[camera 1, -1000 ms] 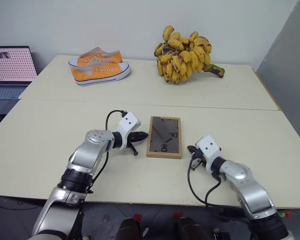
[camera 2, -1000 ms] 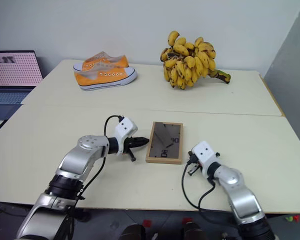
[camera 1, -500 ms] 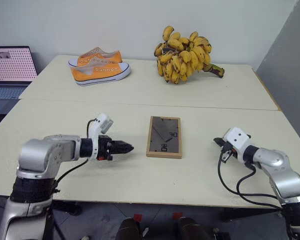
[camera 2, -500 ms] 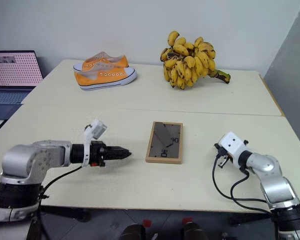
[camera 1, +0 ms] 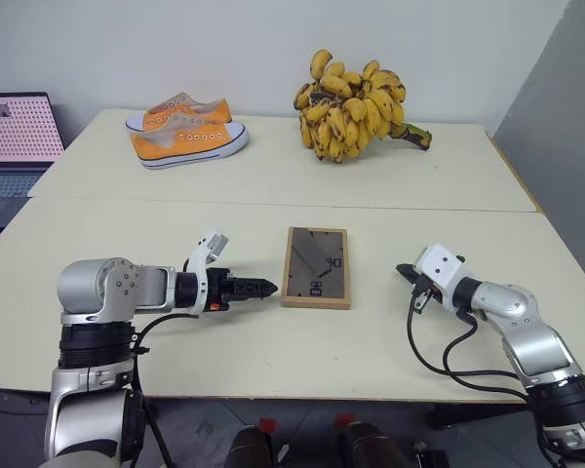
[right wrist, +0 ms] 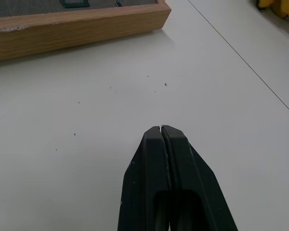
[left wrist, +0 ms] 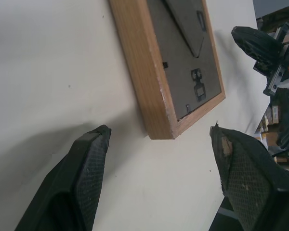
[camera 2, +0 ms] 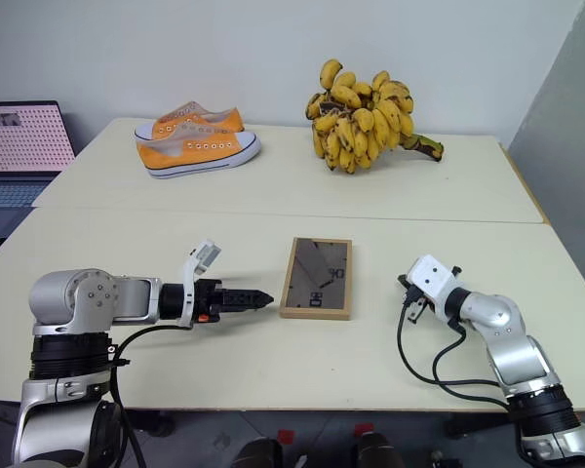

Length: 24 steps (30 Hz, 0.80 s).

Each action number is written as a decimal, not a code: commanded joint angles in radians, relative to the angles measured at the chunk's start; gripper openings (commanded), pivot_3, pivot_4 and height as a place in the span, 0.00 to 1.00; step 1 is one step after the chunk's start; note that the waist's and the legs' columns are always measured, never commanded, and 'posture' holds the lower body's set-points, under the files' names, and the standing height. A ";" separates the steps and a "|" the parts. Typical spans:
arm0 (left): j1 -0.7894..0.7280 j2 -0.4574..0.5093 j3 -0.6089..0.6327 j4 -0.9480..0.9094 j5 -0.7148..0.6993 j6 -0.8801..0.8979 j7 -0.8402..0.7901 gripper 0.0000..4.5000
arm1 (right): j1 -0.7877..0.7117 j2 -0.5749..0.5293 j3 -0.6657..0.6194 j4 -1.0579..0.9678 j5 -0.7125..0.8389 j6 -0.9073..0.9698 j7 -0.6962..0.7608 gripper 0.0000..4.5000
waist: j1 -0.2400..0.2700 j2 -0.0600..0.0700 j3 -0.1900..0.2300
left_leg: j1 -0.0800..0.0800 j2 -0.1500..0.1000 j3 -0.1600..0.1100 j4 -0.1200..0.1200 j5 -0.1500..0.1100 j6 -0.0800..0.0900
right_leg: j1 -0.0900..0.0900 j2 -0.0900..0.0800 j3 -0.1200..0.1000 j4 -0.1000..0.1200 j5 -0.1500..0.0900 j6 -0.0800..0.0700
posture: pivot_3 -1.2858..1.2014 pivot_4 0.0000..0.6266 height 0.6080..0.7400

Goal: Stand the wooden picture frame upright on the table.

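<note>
Lying face down mid-table (camera 1: 127, 210) between parted left gripper (camera 1: 265, 288) and clenched, empty right gripper (camera 1: 404, 270): wooden frame (camera 1: 316, 266), likely light, stiff, glass-fronted and fragile, best pinched by a long wood edge.

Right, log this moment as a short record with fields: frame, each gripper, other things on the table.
frame: wooden picture frame lies flat, back panel up, on the table
left gripper: left gripper open, beside the frame's left edge, not touching
right gripper: right gripper shut, apart from the frame on its right
far side: orange sneakers, bunch of bananas
off table: laptop at left
</note>
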<state>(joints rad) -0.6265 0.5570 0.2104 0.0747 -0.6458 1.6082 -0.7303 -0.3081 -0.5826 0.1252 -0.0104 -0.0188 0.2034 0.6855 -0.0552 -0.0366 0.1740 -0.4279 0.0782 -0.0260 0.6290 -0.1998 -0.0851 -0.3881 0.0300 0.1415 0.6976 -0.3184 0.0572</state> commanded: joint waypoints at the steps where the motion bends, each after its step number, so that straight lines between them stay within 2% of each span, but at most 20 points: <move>1: -0.033 -0.024 0.005 0.024 -0.007 -0.014 0.021 0.79 | -0.031 0.047 0.034 0.013 -0.018 -0.023 -0.022 0.00 | 0.000 0.000 0.000 | 0.000 0.000 0.000 0.000 0.000 0.000 | 0.000 0.000 0.000 0.000 0.000 0.000 | 0.52 0.24 1.00; 9: -0.095 -0.112 0.001 0.157 0.020 -0.103 0.074 0.79 | -0.068 0.180 0.109 0.042 -0.051 0.000 -0.066 0.00 | 0.000 0.000 0.000 | 0.000 0.000 0.000 0.000 0.000 0.000 | 0.000 0.000 0.000 0.000 0.000 0.000 | 0.52 0.24 1.00; 18: -0.138 -0.182 0.007 0.279 0.019 -0.174 0.101 0.79 | -0.093 0.232 0.129 0.021 -0.059 0.035 -0.088 0.00 | 0.006 0.000 0.000 | 0.000 0.000 -0.001 0.000 0.001 -0.001 | 0.001 0.000 -0.001 0.001 0.000 0.000 | 0.52 0.24 1.00; 24: -0.130 -0.198 0.010 0.273 0.005 -0.161 0.107 0.79 | -0.121 0.276 0.138 0.031 -0.070 0.050 -0.104 0.00 | 0.007 0.000 0.000 | 0.000 0.000 -0.001 0.000 0.001 -0.001 | 0.001 0.000 -0.001 0.001 0.000 0.000 | 0.52 0.24 1.00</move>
<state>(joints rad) -0.7517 0.3759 0.2261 0.3514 -0.6282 1.4362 -0.6263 -0.4060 -0.3215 0.2585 0.0473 -0.0926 0.2614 0.5914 -0.0485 -0.0361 0.1737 -0.4278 0.0778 -0.0267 0.6292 -0.1990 -0.0866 -0.3875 0.0294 0.1404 0.6984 -0.3182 0.0573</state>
